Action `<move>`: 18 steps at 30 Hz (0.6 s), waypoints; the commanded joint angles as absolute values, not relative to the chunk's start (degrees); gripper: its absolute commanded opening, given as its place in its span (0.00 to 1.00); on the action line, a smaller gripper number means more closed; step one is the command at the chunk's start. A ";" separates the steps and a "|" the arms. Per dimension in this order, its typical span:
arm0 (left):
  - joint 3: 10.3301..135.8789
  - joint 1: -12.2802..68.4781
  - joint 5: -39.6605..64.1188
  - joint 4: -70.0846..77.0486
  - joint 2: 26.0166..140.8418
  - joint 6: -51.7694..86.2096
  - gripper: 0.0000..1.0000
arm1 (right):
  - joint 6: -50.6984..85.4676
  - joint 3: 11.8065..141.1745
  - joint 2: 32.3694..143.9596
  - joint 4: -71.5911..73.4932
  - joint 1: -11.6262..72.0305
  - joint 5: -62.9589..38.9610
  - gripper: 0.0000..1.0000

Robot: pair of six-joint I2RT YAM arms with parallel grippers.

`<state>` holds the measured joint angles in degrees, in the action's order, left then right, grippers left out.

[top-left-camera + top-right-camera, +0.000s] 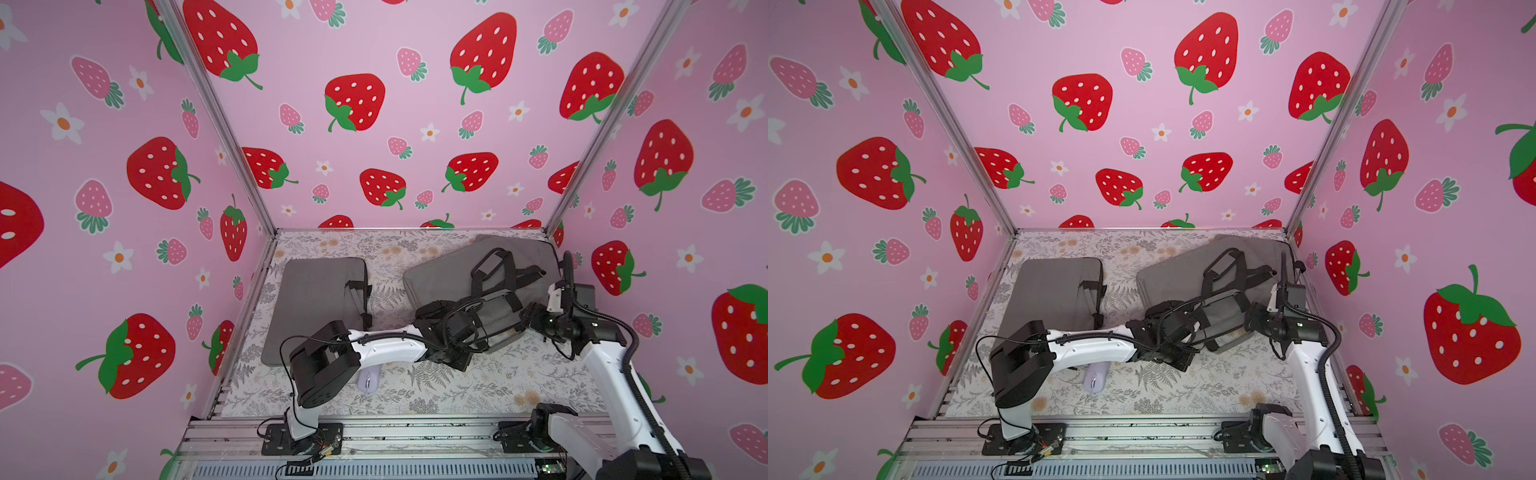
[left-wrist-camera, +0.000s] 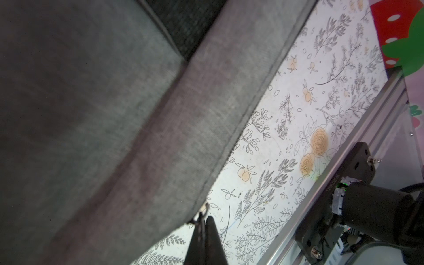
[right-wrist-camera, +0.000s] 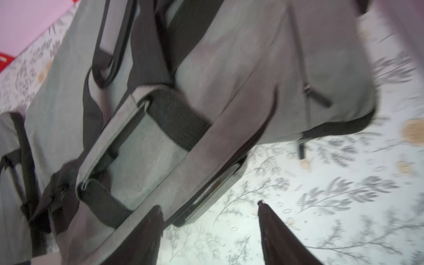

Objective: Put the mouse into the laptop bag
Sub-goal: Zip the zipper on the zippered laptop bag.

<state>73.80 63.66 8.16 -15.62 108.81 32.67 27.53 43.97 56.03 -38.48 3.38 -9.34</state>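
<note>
Mouse (image 1: 368, 381) first, Ben. Where do we see it?

We see it on the table (image 1: 457, 386), Ada, near the front. It is pale purple. The left arm (image 1: 386, 345) reaches over it and hides its far end in both top views.

Is it in the laptop bag?

No. The laptop bag (image 1: 449, 274) lies at the back right of the table, apart from the mouse. Both grippers are at the bag, not at the mouse.

What do we see of the left gripper?

In the left wrist view the left gripper (image 2: 204, 220) has its two tips pressed together. They pinch the little zipper pull (image 2: 205, 208) at the edge of the bag.

And the right gripper?

In the right wrist view the right gripper (image 3: 209, 206) has its tips wide apart. It holds nothing. One finger (image 3: 146, 231) sits right at the near edge of the bag. We cannot tell if it touches. The other one is over bare table.

Do we see inside the bag?

A little. An opening (image 3: 146, 156) on its front gapes, and we see a pale inside.

Anything else?

The other gray bag (image 1: 311, 299) lies flat at the back left, beside the left arm.
</note>
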 commanded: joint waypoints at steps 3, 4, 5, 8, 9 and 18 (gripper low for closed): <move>75.38 64.16 8.36 -16.56 107.59 33.03 0.00 | 35.97 39.40 57.17 -31.73 15.86 -12.60 0.65; 75.20 64.16 8.25 -16.73 107.39 32.98 0.00 | 37.38 38.61 57.46 -30.48 17.91 -12.63 0.65; 74.95 64.16 8.25 -16.72 107.17 33.00 0.00 | 38.48 37.96 57.88 -29.08 19.72 -12.89 0.65; 74.77 64.18 8.26 -16.83 107.03 32.98 0.00 | 41.46 36.75 58.98 -25.71 24.76 -12.41 0.65; 74.95 64.18 8.21 -16.95 107.13 32.97 0.00 | 42.24 36.50 59.44 -24.71 26.23 -12.06 0.65; 74.45 64.16 8.25 -17.22 106.39 33.31 0.00 | 47.49 32.77 64.49 -11.82 30.79 -12.98 0.45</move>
